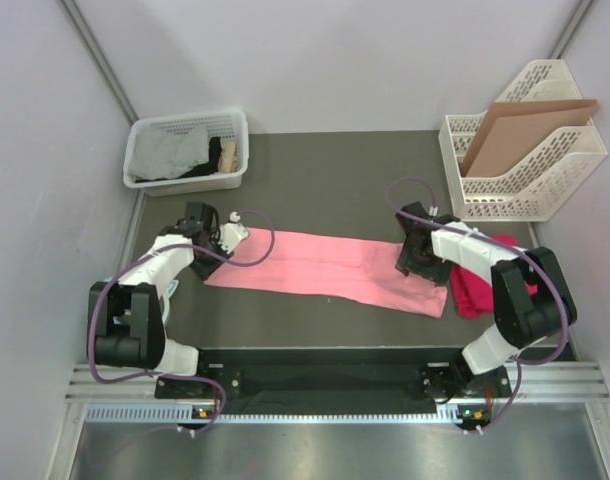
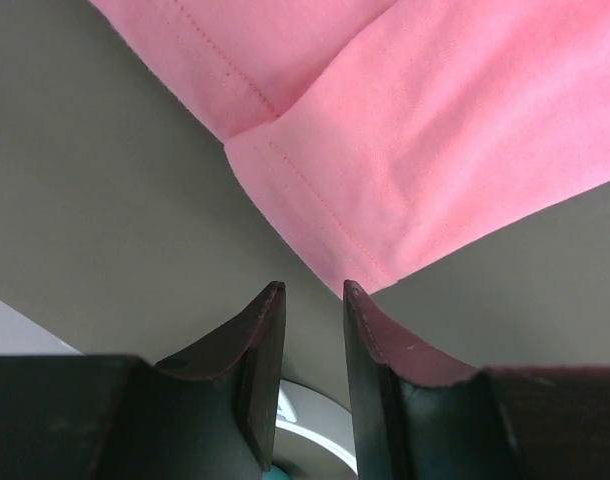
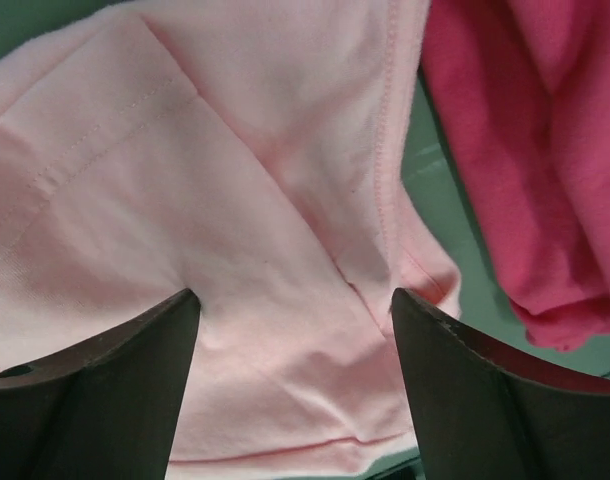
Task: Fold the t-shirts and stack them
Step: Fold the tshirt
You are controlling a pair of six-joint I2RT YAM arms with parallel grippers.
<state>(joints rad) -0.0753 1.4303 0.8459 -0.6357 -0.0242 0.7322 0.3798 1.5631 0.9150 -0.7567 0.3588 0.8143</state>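
Note:
The light salmon-pink t-shirt (image 1: 325,265) lies flat as a long folded strip across the dark table. My left gripper (image 1: 220,245) sits at its left end. In the left wrist view the gripper (image 2: 313,288) is open by a narrow gap with nothing in it, its tips just short of the shirt's hemmed corner (image 2: 435,130). My right gripper (image 1: 415,260) is over the strip's right end. The right wrist view shows it (image 3: 295,295) wide open, straddling the pink cloth (image 3: 235,200). The magenta-red t-shirt (image 1: 475,290) (image 3: 545,150) lies bunched just right of it.
A white basket (image 1: 190,120) holding grey cloth stands at the back left. At the back right, a white file rack (image 1: 525,195) holds a brown cardboard sheet (image 1: 525,130). The arm bases and a metal rail (image 1: 325,385) line the near edge.

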